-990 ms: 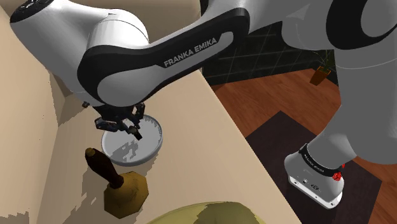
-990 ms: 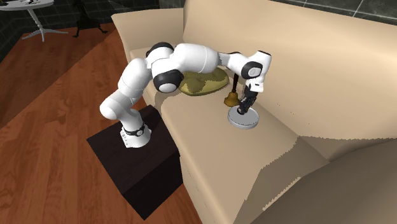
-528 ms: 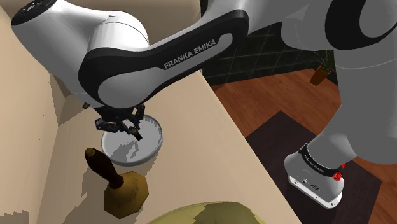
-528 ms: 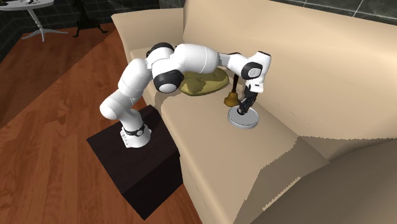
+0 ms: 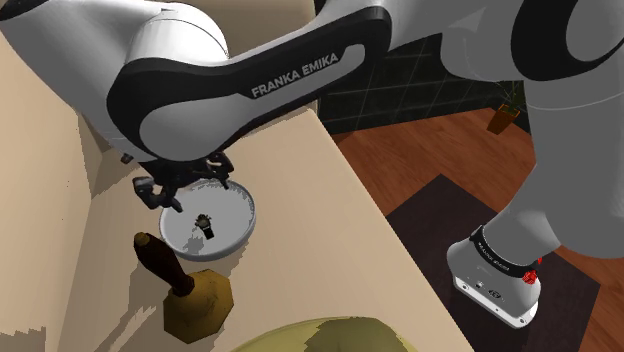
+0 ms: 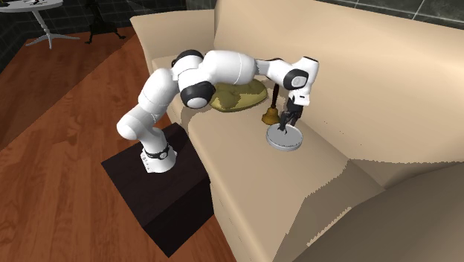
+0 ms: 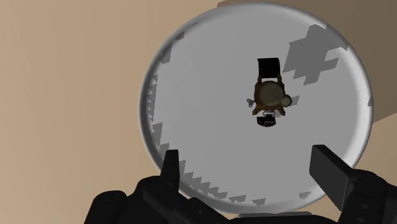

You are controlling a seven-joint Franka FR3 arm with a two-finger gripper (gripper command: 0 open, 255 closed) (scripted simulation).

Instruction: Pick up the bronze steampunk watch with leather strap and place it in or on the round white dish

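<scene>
The small bronze watch (image 7: 270, 95) with a dark strap lies flat inside the round white dish (image 7: 203, 95), apart from both fingers. My gripper (image 7: 250, 168) hangs open above the dish, its fingers wide apart with nothing between them. In the shoulder view the watch (image 5: 204, 223) rests near the middle of the dish (image 5: 238, 205), with the gripper (image 5: 185, 187) just above and beside it. The second exterior view has the gripper (image 6: 285, 121) over the dish (image 6: 285, 141) on the beige sofa seat.
A bronze bell with a dark wooden handle (image 5: 195, 300) stands close to the dish. An olive cushion (image 5: 320, 335) lies beyond the bell. The sofa backrest (image 6: 357, 67) rises behind the dish, and the seat's front edge (image 5: 380, 215) drops to a wooden floor.
The fingers have opened and let go of the watch, which now lies in the dish. The hand has lifted slightly above the dish.
</scene>
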